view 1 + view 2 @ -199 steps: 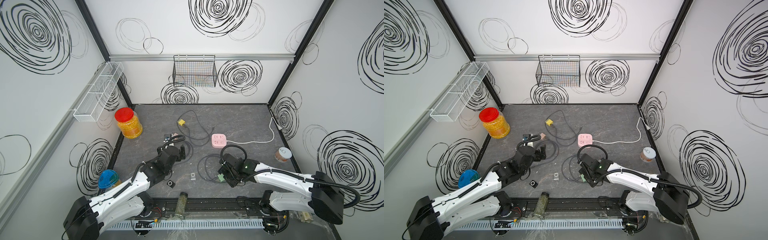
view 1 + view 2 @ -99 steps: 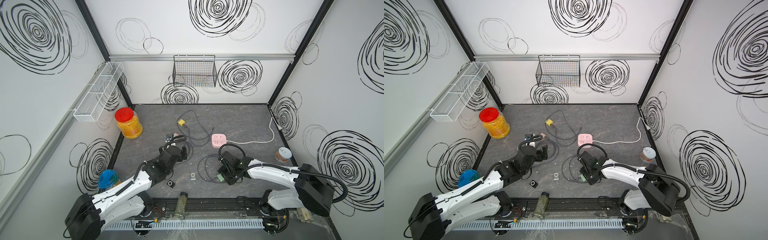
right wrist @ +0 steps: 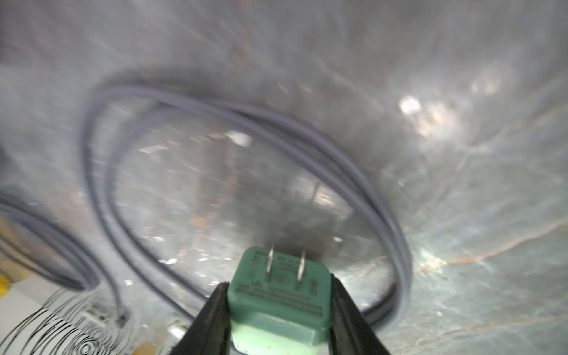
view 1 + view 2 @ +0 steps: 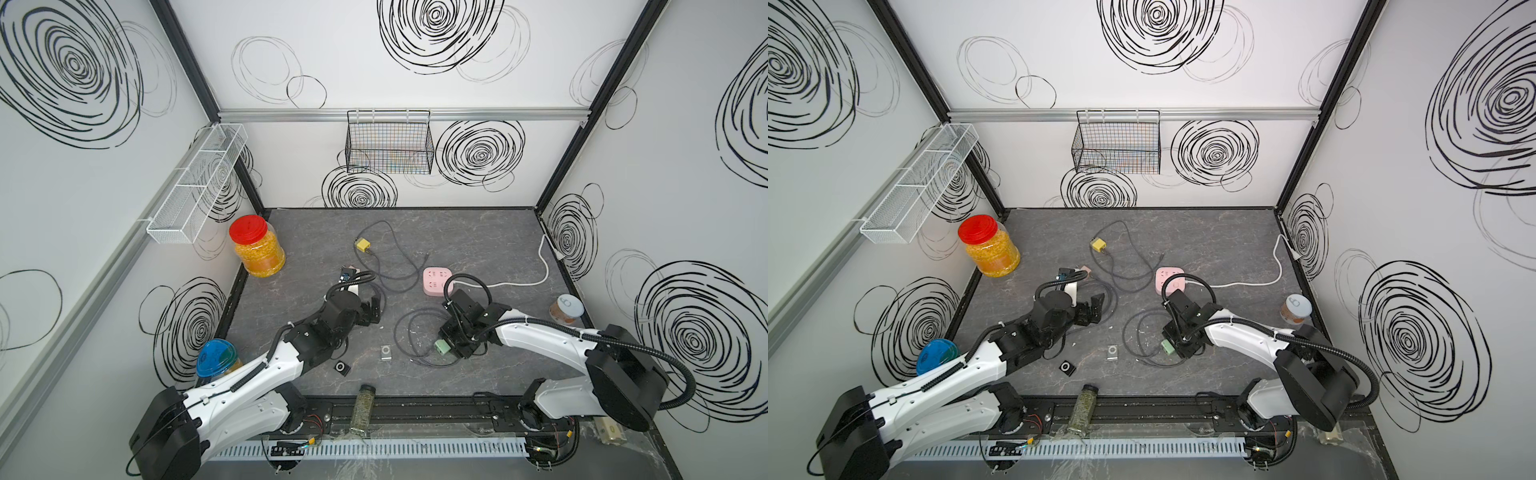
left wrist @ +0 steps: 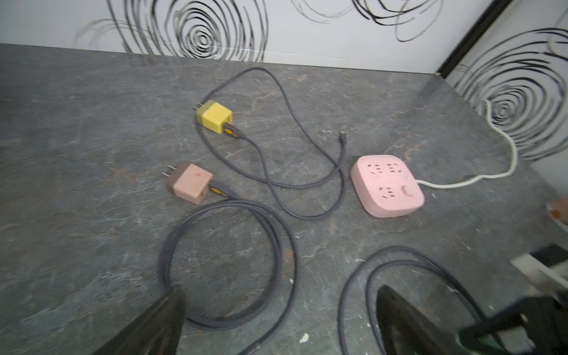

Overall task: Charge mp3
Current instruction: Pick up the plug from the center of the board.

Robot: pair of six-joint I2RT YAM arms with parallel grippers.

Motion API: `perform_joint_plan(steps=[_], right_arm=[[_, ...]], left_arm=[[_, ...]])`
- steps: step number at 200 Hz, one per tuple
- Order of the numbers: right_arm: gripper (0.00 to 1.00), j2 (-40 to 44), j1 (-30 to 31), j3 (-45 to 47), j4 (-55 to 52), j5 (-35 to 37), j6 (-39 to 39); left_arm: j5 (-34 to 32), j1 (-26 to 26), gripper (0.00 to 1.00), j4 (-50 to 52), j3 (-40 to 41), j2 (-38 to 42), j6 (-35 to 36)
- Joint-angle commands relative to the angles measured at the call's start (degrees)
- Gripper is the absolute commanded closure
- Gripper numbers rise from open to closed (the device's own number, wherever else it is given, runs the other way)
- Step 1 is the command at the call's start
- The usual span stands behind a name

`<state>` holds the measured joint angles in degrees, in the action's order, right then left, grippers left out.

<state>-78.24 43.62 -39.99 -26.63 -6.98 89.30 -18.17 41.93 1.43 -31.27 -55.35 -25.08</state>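
Right arm hung low, right gripper clamping green charger; left gripper spread wide; silver player, maybe the mp3, lay flat.

Stereo head: high over my front edge, both top views looking down across the whole table. Left wrist camera: low, facing the pink power strip, shared with both top views. Right wrist camera: very close on the green plug.

Cable loops clutter mid-table; bare table behind power strip.
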Motion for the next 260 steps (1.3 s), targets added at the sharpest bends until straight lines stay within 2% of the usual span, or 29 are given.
perform_joint_plan(steps=[1, 22, 34, 57, 76, 97, 115, 156, 186, 221, 248, 260], right_arm=[[0.88, 2.7, -3.1, -5.5, -0.7, 0.5, -5.2], [0.92, 4.1, -5.8, -8.2, 3.4, 0.1, -6.8], [0.94, 4.2, -6.9, -9.9, 6.3, -0.1, -7.3], [0.94, 3.2, -8.5, -13.6, 10.1, 0.9, -8.7], [0.94, 1.9, -10.6, -15.1, 13.5, -1.5, -8.3], [0.96, 0.6, -12.7, -14.7, 18.6, -5.4, -5.9], [0.97, -0.3, -13.4, -15.6, 20.3, -6.5, -5.3], [0.96, -1.6, -13.4, -16.5, 23.2, -8.5, -4.9], [0.97, -1.4, -14.0, -16.0, 26.0, -10.9, -3.6], [0.98, 0.5, -15.6, -15.4, 26.6, -12.6, -2.8], [1.0, 1.9, -16.2, -14.4, 26.7, -13.4, -2.2], [1.0, 2.5, -16.6, -13.9, 27.1, -14.0, -1.7]], left_arm=[[11.9, -0.8, 0.02, -4.4, -2.7, 3.2, 3.6], [22.8, -1.8, 0.03, -3.2, -6.1, 5.1, 3.5], [26.7, -1.9, 0.05, -1.8, -8.8, 4.6, 2.1], [28.9, -1.8, 0.1, -1.3, -11.5, 2.9, -3.1], [29.8, -1.5, 0.16, -1.4, -13.1, 1.0, -5.2], [32.5, -0.6, 0.28, -3.1, -14.5, -1.9, -5.3], [37.2, 1.3, 0.3, -5.3, -16.0, -6.2, -4.5], [38.5, 3.7, 0.33, -15.9, -16.6, -16.9, -11.9], [34.8, 3.9, 0.34, -20.2, -17.2, -22.0, -14.3], [33.7, 2.3, 0.36, -34.5, -13.3, -24.9, -21.0], [30.2, 2.3, 0.39, -40.8, -11.8, -25.9, -20.3], [29.0, 1.8, 0.4, -40.6, -12.2, -26.9, -20.5]])
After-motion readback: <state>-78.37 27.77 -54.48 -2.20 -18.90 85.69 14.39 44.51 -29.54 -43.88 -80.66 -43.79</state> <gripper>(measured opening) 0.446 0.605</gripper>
